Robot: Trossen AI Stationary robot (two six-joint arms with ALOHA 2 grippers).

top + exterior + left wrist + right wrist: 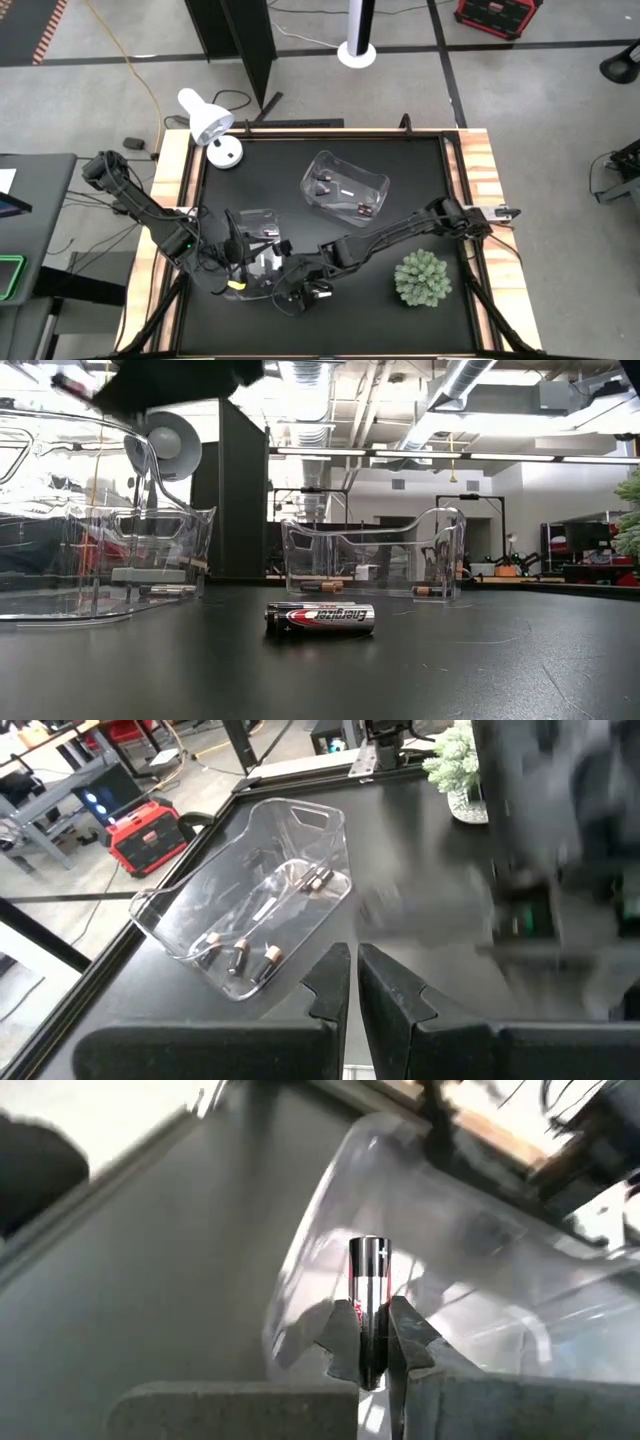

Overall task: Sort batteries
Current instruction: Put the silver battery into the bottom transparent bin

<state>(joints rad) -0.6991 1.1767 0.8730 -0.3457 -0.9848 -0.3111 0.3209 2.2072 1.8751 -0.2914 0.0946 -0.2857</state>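
Observation:
My right gripper [368,1342] is shut on a silvery battery [367,1280] and hovers above the near clear bin [258,240]. My left gripper [352,988] is shut and empty, close by on the left [245,268]. The far clear bin [250,890] holds several dark batteries with copper ends [240,955] lying on its floor. In the low view a silver and black battery [320,618] lies on its side on the table in front of the bins. My right gripper pinches the silvery battery between its two fingers [340,1335] by its lower half [368,1325]. The battery lies along the fingers, and its marked end [368,1248] sticks out past the fingertips. It is lifted clear of the table.
A small green plant [422,278] stands near the table's right near corner. A white desk lamp [212,125] sits at the far left corner. The right arm shows blurred [560,870] in the left wrist view. Bare black table lies between the two bins.

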